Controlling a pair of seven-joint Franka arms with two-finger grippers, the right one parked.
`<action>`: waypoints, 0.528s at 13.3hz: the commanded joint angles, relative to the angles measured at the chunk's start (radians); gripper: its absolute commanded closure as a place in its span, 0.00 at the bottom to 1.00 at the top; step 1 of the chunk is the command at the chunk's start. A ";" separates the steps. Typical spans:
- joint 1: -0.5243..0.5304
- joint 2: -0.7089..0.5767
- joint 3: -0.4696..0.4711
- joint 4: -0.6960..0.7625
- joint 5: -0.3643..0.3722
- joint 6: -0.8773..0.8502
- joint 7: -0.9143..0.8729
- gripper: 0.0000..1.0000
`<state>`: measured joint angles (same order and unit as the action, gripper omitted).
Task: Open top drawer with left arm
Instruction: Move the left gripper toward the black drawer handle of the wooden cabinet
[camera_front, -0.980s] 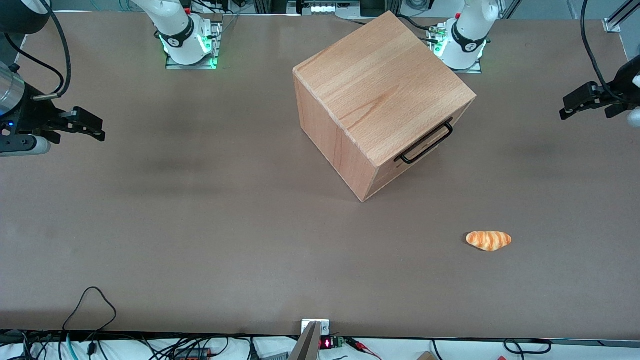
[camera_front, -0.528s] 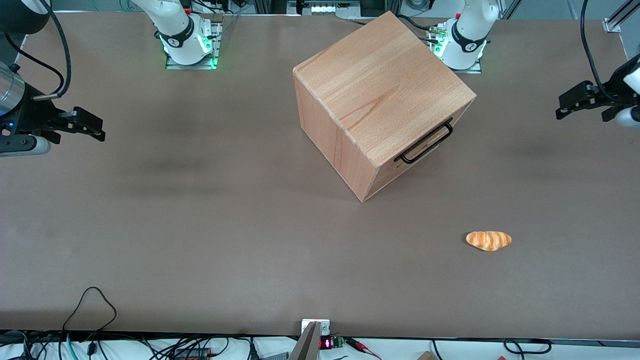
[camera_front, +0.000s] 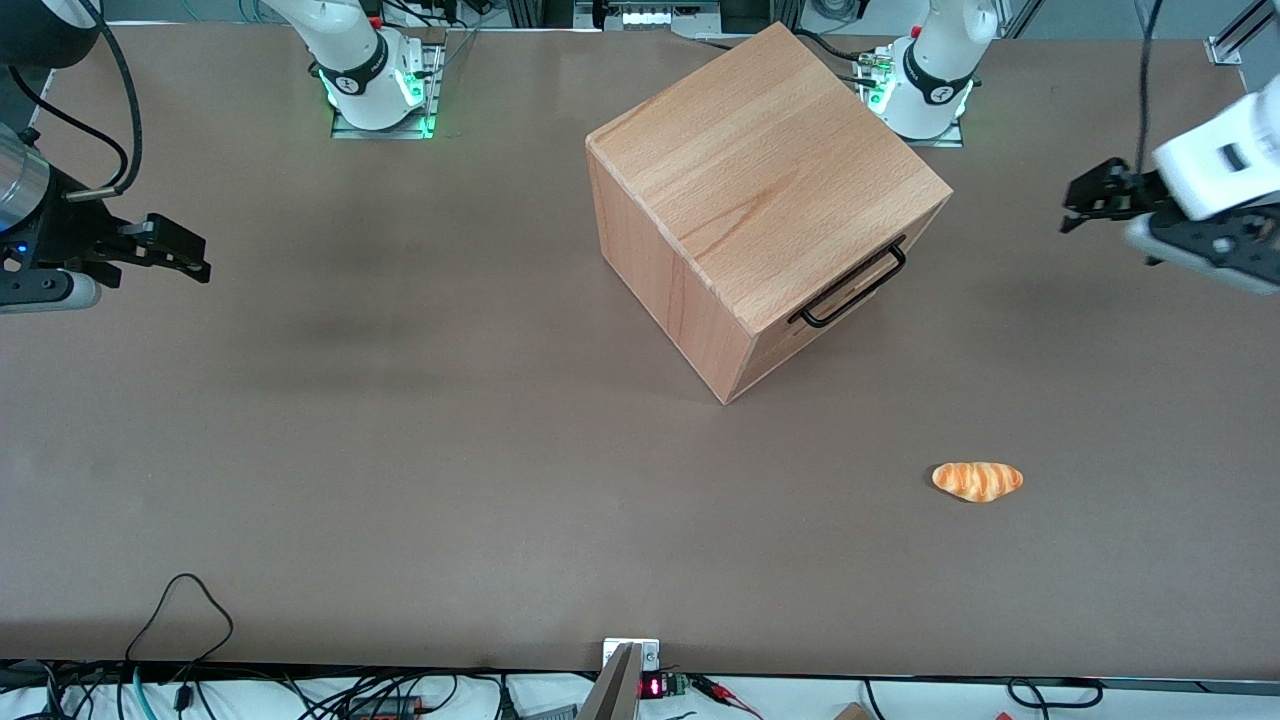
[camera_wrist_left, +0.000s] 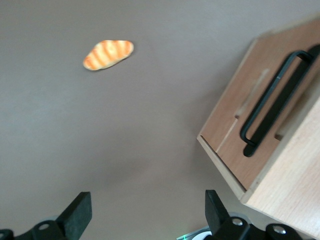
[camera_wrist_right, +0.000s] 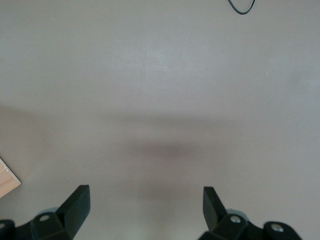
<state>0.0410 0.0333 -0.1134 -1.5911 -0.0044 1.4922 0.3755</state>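
Clearly the two black fingers (camera_wrist_left: 77, 212) of the left arm's gripper (camera_wrist_left: 145, 215) are standing wide apart with only bare brown desk (camera_front: 400, 450) showing between them, gripping nothing. In the front view the gripper (camera_front: 1075, 205) is hanging above the desk toward the working arm's end, well apart from the beech box (camera_front: 760, 200), and the white shell of the left arm (camera_front: 1215, 160) is reaching in from that edge of the picture. The wrist camera is looking down on the box's front, where the top drawer (camera_wrist_left: 260, 115) is sitting flush and closed in its frame, its thin black wire handle (camera_wrist_left: 272, 102) lying across the light-wood panel. In the front view the box is standing turned on the desk, one corner pointing toward the camera, and the top drawer (camera_front: 865, 300) with its handle (camera_front: 850, 288) is facing obliquely toward the working arm's end. A small orange bread roll (camera_front: 977, 481) is lying on the desk nearer to the front camera than the box, in front of the drawer face and apart from it; the wrist view is showing the same roll (camera_wrist_left: 108, 54) by itself on the bare surface. The fingers are touching neither the handle nor the roll.
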 joint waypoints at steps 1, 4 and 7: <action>0.004 0.036 -0.044 0.002 -0.011 -0.004 0.051 0.00; 0.004 0.100 -0.113 0.002 -0.035 -0.001 0.051 0.00; 0.004 0.152 -0.143 0.003 -0.086 0.003 0.052 0.00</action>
<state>0.0375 0.1555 -0.2391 -1.6000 -0.0594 1.4943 0.4008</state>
